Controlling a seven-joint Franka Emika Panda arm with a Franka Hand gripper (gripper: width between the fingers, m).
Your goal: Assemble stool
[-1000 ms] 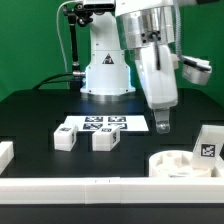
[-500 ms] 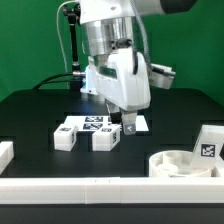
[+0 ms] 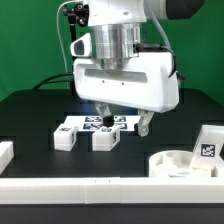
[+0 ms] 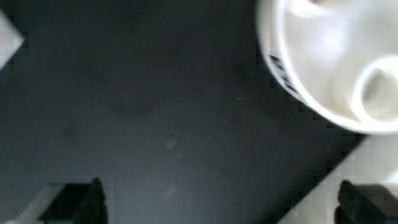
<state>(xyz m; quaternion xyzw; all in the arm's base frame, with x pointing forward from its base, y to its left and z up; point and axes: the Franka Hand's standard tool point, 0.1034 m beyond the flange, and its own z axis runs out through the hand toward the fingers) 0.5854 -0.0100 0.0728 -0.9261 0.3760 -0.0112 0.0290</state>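
The round white seat disc (image 3: 178, 163) lies at the front on the exterior view's right and also shows in the wrist view (image 4: 338, 60). Two blocky white legs (image 3: 66, 137) (image 3: 104, 139) stand side by side in front of the marker board (image 3: 92, 122). A third leg with a tag (image 3: 208, 147) stands behind the seat at the exterior view's right edge. My gripper (image 3: 125, 125) hangs over the table just right of the two legs, jaws spread wide. In the wrist view the gripper (image 4: 222, 205) is open, with dark table and part of a white piece between its fingertips (image 4: 75, 200).
A long white border bar (image 3: 90, 186) runs along the front edge and a short white piece (image 3: 5, 152) sits at the exterior view's left. The robot base (image 3: 105, 75) stands behind the marker board.
The gripper has swung from near the seat toward the exterior view's left and turned its wrist, so both fingers now show side by side near the legs. The parts have not moved.
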